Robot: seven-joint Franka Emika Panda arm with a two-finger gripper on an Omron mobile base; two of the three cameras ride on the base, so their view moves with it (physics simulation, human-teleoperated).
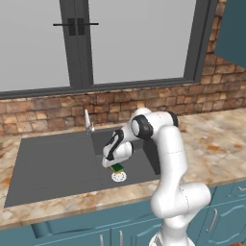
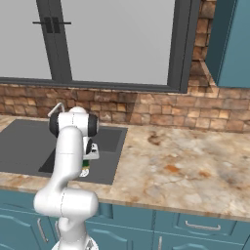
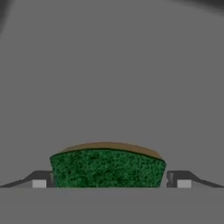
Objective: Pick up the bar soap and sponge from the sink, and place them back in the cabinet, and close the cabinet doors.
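In the hand view the sponge point(image 3: 107, 168) shows its dark green face with a yellowish layer behind. It lies on the grey floor of the sink point(image 1: 48, 163) between my fingertips point(image 3: 39, 180). My gripper point(image 3: 109, 179) is open, one finger close to each end of the sponge. From the left base view the gripper point(image 1: 114, 162) reaches down into the basin over the sponge point(image 1: 117, 167), beside the white drain point(image 1: 119, 177). The right base view has the sponge point(image 2: 85, 163) just under the hand. The bar soap is hidden. Part of the teal cabinet point(image 2: 229, 44) stands at the upper right.
A silver faucet point(image 1: 87, 122) rises at the back of the sink. Brick wall and a large window run behind it. Marbled counter point(image 2: 176, 161) stretches to the right of the basin. Teal cupboard fronts point(image 1: 226, 216) sit below the counter edge.
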